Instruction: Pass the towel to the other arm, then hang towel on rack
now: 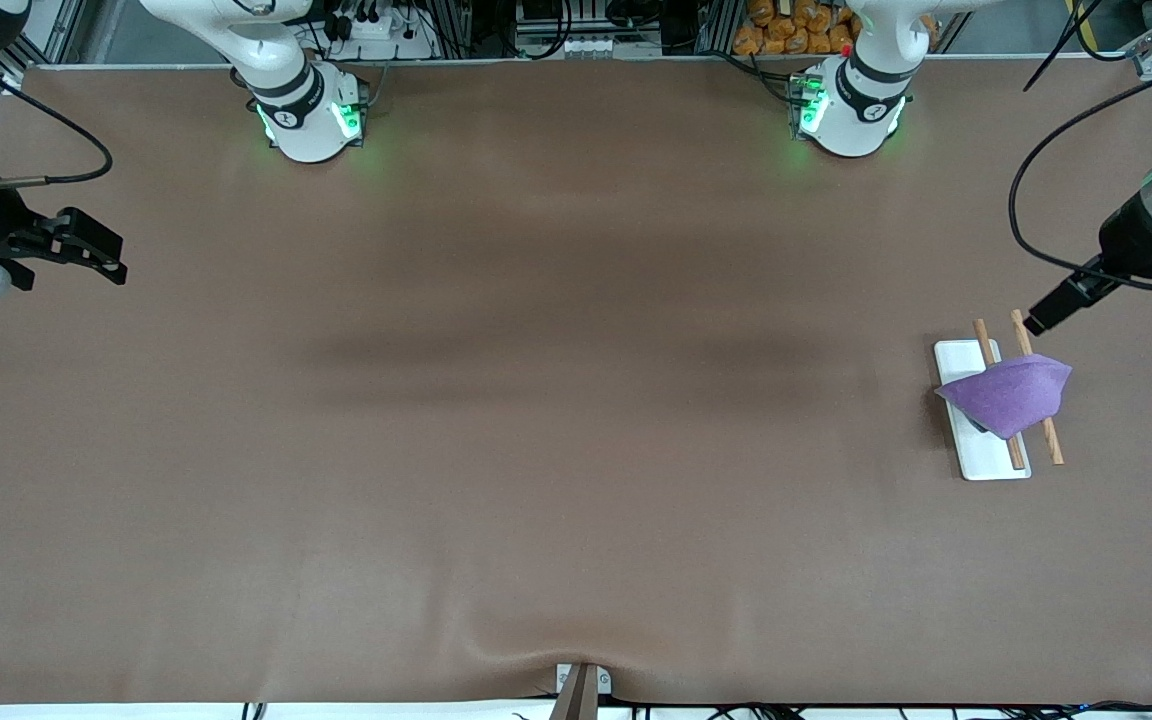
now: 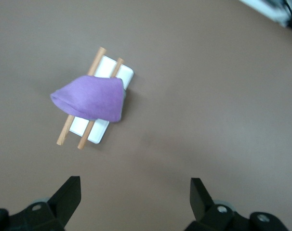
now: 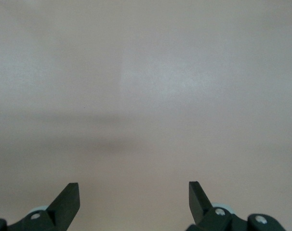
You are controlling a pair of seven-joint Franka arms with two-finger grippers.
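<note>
The purple towel (image 1: 1011, 395) hangs draped across both wooden rods of the rack (image 1: 988, 462), which stands on its white base at the left arm's end of the table. In the left wrist view the towel (image 2: 93, 98) covers the middle of the rack (image 2: 99, 130), and the rod ends stick out on either side. My left gripper (image 1: 1041, 318) hovers open over bare table just off one end of the rack, nothing between its fingers (image 2: 135, 185). My right gripper (image 1: 116, 255) waits open over the right arm's end of the table, empty (image 3: 134, 190).
Brown cloth covers the whole table (image 1: 556, 400). Both arm bases (image 1: 311, 115) (image 1: 851, 110) stand along the edge farthest from the front camera. A small bracket (image 1: 581, 685) sits at the edge nearest that camera.
</note>
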